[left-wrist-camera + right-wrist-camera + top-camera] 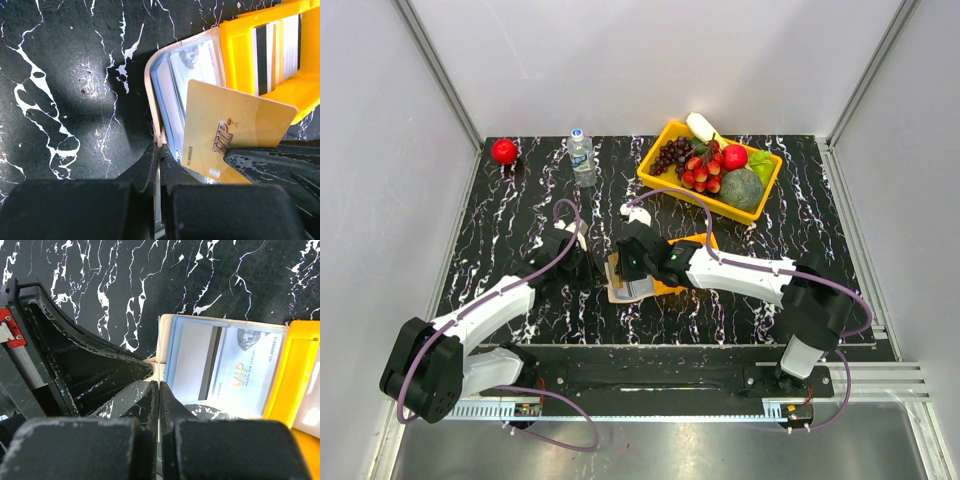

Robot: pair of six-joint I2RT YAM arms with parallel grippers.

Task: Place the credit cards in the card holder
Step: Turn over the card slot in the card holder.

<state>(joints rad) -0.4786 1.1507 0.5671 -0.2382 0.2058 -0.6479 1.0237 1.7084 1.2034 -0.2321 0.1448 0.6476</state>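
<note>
Left arm (490,305) extends toward 2 o'clock; right arm (740,270) reaches toward 10 o'clock. Left gripper (159,150): fingers pressed together. Right gripper (159,386): fingers pressed together. Tips sit just beside each other.

Partly covered, partly cropped

From above, your right arm (740,270) hides much of the card holder (628,292) and the orange tray (708,240). In the left wrist view, the gold card (235,125) loses its lower edge behind the right claw (231,155), the tray runs off the right edge, and its stacked cards (265,50) overlap beyond counting.
</note>
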